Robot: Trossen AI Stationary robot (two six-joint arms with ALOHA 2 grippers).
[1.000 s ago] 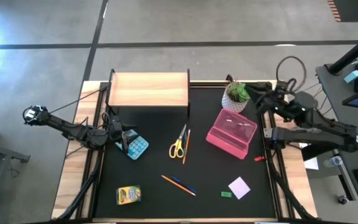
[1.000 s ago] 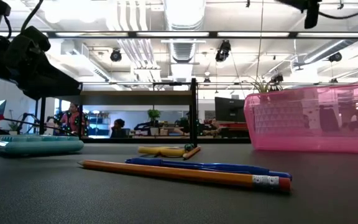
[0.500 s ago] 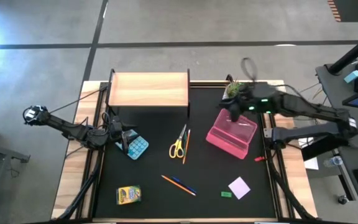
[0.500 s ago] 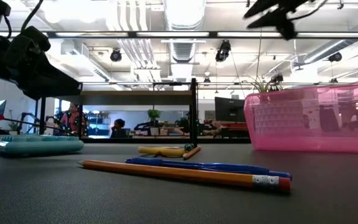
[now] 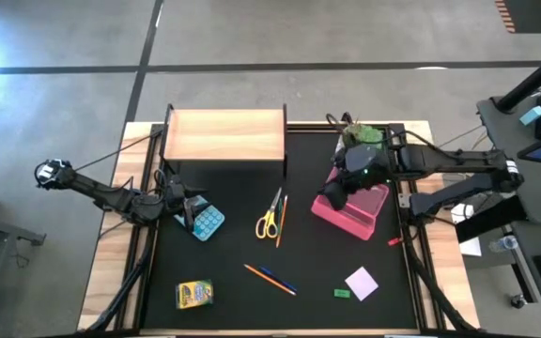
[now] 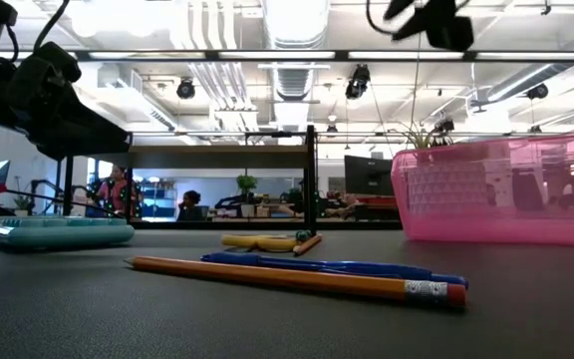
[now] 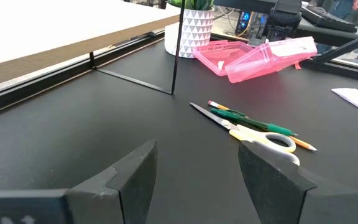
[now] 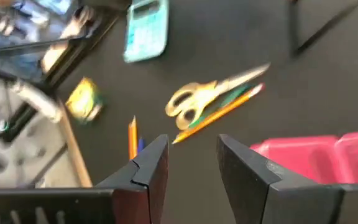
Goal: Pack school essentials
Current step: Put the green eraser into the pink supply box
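We logged scissors lying mid-surface beside a pencil. Right gripper hung above the pink case, fingers parted, empty. Left gripper waited by the calculator, fingers wide.

- We see a pink case at about 3 o'clock on the black worktop.
- A potted plant sits toward 1 o'clock.
- A wooden shelf stands at 12 o'clock.
- A teal calculator lies near 9 o'clock.

case: pink | scissors: yellow handles | calculator: teal | crayon box: yellow | eraser: green | mat: black
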